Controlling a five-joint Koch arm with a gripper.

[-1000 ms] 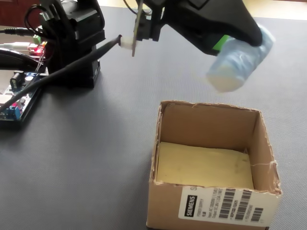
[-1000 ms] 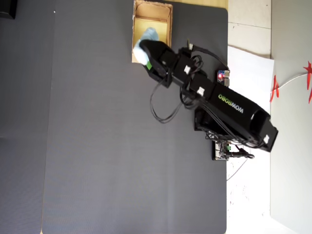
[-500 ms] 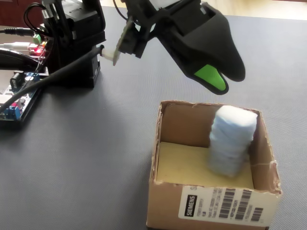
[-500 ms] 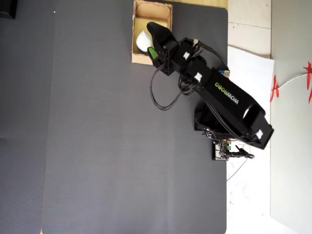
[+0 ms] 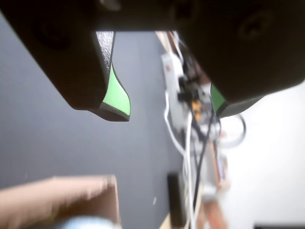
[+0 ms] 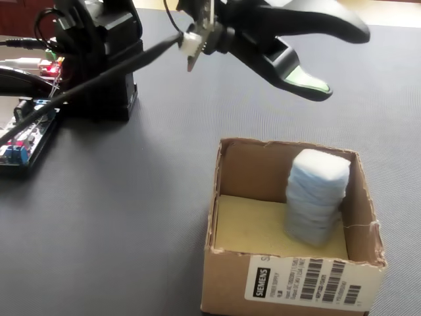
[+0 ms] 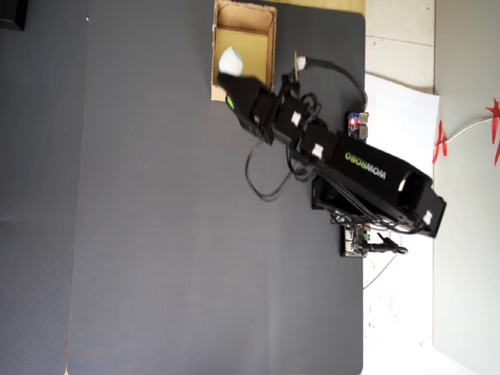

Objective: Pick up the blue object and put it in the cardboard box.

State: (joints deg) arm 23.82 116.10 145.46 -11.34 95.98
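The small pale-blue ribbed bundle [image 6: 317, 196], soft like rolled cloth, stands upright on end inside the tan rectangular cardboard box [image 6: 289, 284], toward the box's right wall in the fixed view. Its layers stack in rounded ridges and its top rises to about the level of the box's rim. The floor of the box around it is yellowish-brown, and a white barcode label [image 6: 297, 282] is stuck on the box's front face.

The black gripper with green pads [image 6: 332, 56] hangs above the box, apart from the bundle, with its jaws spread and nothing between them; the wrist view shows a wide gap between the two green-lined fingers [image 5: 117, 96]. In the overhead view the gripper [image 7: 231, 92] sits over the box's lower edge, just beside the bundle [image 7: 230, 61]. The box [image 7: 269, 31] rests on a dark grey mat [image 7: 156, 219].
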